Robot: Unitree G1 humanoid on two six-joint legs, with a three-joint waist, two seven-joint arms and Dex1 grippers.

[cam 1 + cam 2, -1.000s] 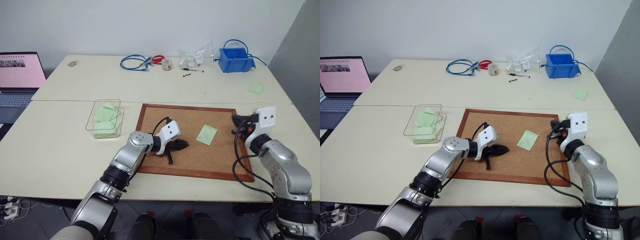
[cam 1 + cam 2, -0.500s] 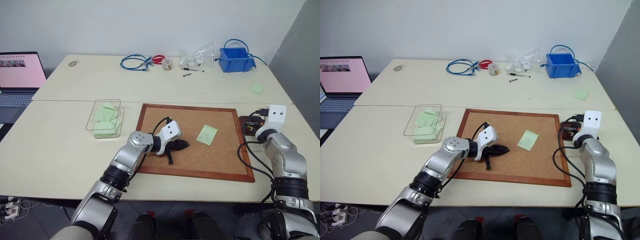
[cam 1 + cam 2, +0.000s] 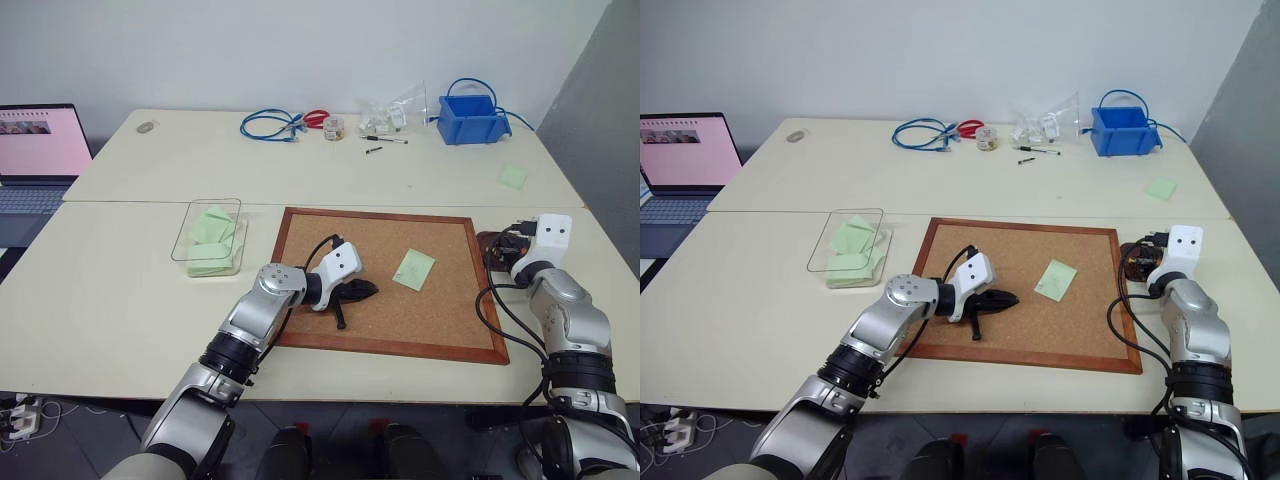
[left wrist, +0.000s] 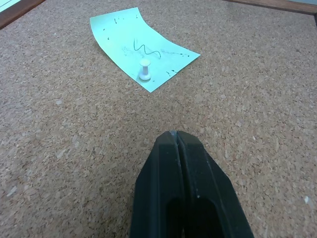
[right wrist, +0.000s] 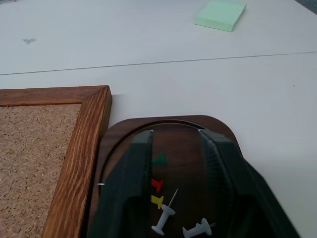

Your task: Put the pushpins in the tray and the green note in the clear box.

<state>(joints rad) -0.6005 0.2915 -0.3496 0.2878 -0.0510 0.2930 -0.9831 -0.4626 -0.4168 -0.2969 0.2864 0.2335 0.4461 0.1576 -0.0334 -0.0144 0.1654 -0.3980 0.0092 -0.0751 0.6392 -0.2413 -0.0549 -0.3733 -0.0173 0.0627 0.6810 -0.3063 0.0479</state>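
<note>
Cork board (image 3: pixel 385 280) lies on table (image 3: pixel 130 290). Clear box (image 3: pixel 210 236) left of board holds pale green slips. We see left gripper (image 4: pixel 174 136) pressed closed, empty, over cork. Right gripper (image 5: pixel 176 136) parted above tray (image 5: pixel 218 126), just right of board frame. Green note (image 4: pixel 141 47) rests on cork, white pushpin (image 4: pixel 144 68) stuck through it. Loose pushpins (image 5: pixel 163 215) lie in tray.

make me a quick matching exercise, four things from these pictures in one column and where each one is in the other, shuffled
Things:
1. green note
2. tray
3. blue bin
4. clear box

Places:
A. far side of the table, toward its right
B. pinned on the cork board
C. left of the cork board, holding green slips
D. just off the cork board's right edge, with pushpins in it

Pairs: 1-B, 2-D, 3-A, 4-C
</note>
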